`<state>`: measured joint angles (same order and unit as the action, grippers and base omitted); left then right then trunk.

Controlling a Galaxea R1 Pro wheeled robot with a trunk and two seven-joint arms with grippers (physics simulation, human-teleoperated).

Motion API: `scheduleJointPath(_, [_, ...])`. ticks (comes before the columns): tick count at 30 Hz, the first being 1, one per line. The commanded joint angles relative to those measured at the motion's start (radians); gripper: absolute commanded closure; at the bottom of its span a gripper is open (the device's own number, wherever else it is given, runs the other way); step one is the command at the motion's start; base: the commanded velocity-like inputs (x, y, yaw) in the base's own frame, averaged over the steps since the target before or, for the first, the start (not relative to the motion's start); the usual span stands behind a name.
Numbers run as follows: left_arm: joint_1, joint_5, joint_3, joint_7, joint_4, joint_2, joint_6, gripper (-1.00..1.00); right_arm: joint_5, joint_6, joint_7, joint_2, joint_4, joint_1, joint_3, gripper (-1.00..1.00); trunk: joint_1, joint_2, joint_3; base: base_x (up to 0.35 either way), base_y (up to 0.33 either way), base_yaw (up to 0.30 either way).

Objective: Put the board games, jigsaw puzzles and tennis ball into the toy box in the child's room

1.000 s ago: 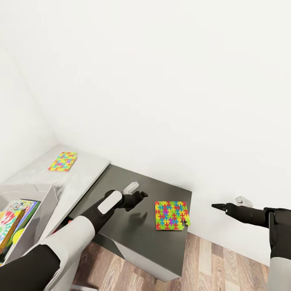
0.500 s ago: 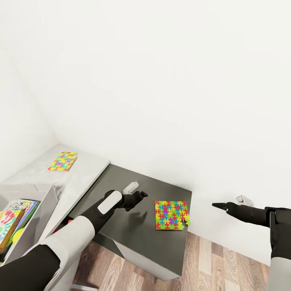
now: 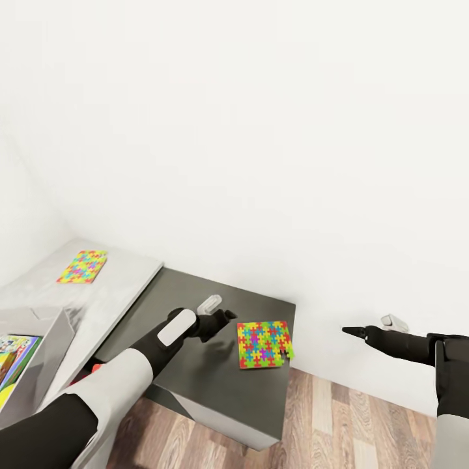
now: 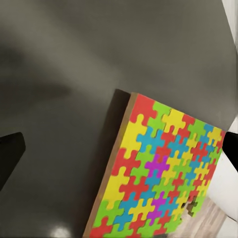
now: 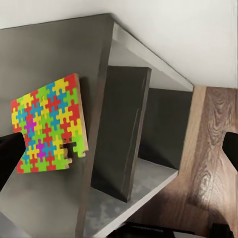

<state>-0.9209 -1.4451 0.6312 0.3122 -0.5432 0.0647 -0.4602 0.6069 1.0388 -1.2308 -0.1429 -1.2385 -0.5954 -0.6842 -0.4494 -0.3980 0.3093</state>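
Nearest, the toy box (image 3: 39,355) sits at the left edge of the head view on the light part of the table (image 3: 124,280), with printed game boxes (image 3: 12,358) showing inside it; beyond it the left gripper (image 3: 225,317) hovers over the dark wing (image 3: 195,365), apart from the near jigsaw puzzle (image 3: 263,344); its fingers look spread in the left wrist view, dark tips at either edge of the frame with nothing between them but the slab (image 4: 158,173) and the puzzle below. Off to the side the right gripper (image 3: 346,331) hangs over the wood floor (image 3: 365,423), well clear of the wing, holding nothing; whether its fingers are parted I cannot tell for sure.

My worry is the puzzle's placing; it lies close to the wing's outer edge, one corner near the drop, so a push from the left fingers could slide it off onto the floor; being flat and thin, it offers little edge to pinch, and fingers coming straight down may skate on the top. Farthest, the second puzzle (image 3: 82,266) lies on the light top near the wall, a long reach away.
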Motion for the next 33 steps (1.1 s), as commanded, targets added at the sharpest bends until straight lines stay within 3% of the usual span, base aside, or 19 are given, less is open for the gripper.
scheduleJointPath(1, [-0.001, -0.011, 0.004, 0.008, -0.001, -0.001, 0.001, -1.00, 0.010, 0.006, -0.010, 0.000, -0.001, -0.001, -0.002, -1.00, -0.001, -0.002, 0.002, 0.000, 0.000, -0.158])
scheduleJointPath(33, [-0.001, -0.011, 0.004, 0.008, 0.002, -0.004, 0.002, -1.00, 0.008, 0.006, -0.013, 0.000, -0.010, -0.001, -0.002, -1.00, -0.001, -0.002, 0.009, 0.000, 0.000, -0.024])
